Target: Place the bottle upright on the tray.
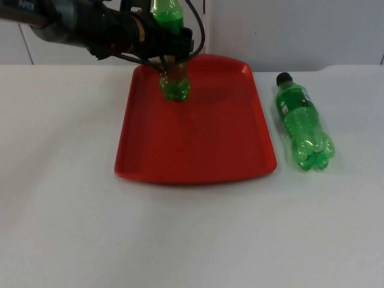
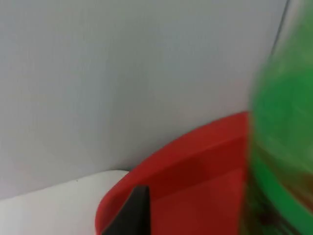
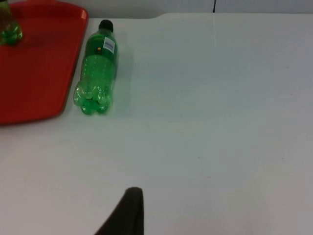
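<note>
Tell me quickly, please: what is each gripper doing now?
Left gripper: closed on the upright green bottle, over the red tray.
Right gripper: waits above the table, open.

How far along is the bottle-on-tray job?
Partly done. The left gripper holds one green bottle upright, its base at the far end of the red tray; it has not let go. A second green bottle lies on its side on the white table, beside the tray's right edge, untouched. The right arm waits off to the side.
</note>
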{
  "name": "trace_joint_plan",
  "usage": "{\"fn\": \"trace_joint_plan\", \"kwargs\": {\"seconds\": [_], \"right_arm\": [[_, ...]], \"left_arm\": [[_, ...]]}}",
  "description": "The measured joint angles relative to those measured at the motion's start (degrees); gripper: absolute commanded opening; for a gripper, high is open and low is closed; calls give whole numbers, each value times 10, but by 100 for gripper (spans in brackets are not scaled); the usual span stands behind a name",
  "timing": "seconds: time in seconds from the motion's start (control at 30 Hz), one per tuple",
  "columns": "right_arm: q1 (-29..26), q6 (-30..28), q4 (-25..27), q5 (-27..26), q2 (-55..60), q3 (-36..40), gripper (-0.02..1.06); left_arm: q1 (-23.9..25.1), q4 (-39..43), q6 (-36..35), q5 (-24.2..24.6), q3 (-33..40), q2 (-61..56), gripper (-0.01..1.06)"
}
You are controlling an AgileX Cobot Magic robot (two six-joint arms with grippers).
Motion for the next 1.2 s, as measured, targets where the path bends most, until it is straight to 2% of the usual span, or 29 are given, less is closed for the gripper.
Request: {"fn": "trace_joint_plan", "kwargs": {"seconds": [0.1, 0.23, 0.63, 0.93, 1.0, 1.07, 1.1, 1.2], "right_arm": [[0, 0, 0, 0, 0, 0, 105], [0, 0, 0, 0, 0, 0, 105], [0, 0, 0, 0, 0, 0, 105], [0, 0, 0, 0, 0, 0, 105], [0, 0, 0, 0, 0, 0, 105], [0, 0, 0, 0, 0, 0, 105], [0, 0, 0, 0, 0, 0, 105], [0, 0, 0, 0, 0, 0, 105]], "left_arm": [[0, 0, 0, 7, 0, 0, 105], [-4, -9, 0, 54, 0, 0, 105], [-23, -38, 0, 95, 0, 0, 105], [-27, -56, 16, 150, 0, -18, 105], [-28, -71, 34, 158, 0, -25, 105], [-28, -135, 84, 173, 0, -29, 105], [-28, -135, 84, 173, 0, -29, 105], [-28, -248, 196, 202, 0, -29, 105]]}}
